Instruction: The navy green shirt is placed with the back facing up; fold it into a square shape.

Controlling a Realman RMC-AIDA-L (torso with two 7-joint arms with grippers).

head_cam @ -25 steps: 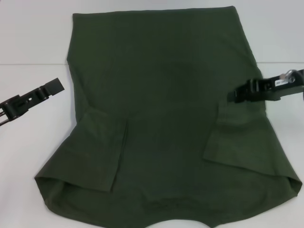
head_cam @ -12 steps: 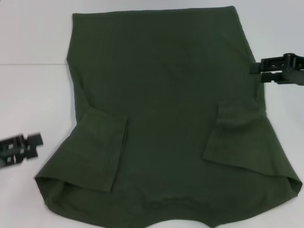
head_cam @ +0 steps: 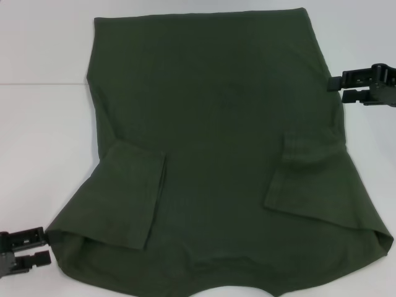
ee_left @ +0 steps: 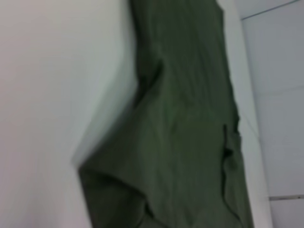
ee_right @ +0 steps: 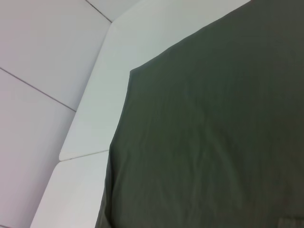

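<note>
The navy green shirt lies flat on the white table, plain side up, with both sleeves folded inward onto the body. My left gripper sits open at table level just outside the shirt's near left corner, fingertips almost at the cloth edge. My right gripper hovers open beside the shirt's right edge, farther back, and holds nothing. In the left wrist view the shirt runs away lengthwise. In the right wrist view the shirt's far corner lies on the table.
A seam crosses the tabletop on both sides of the shirt. The table edge and tiled floor show in the right wrist view. Bare table lies left and right of the shirt.
The left gripper moved from the table's left middle toward me to the shirt's near left corner. The right gripper drew back off the right sleeve to the shirt's right edge.
</note>
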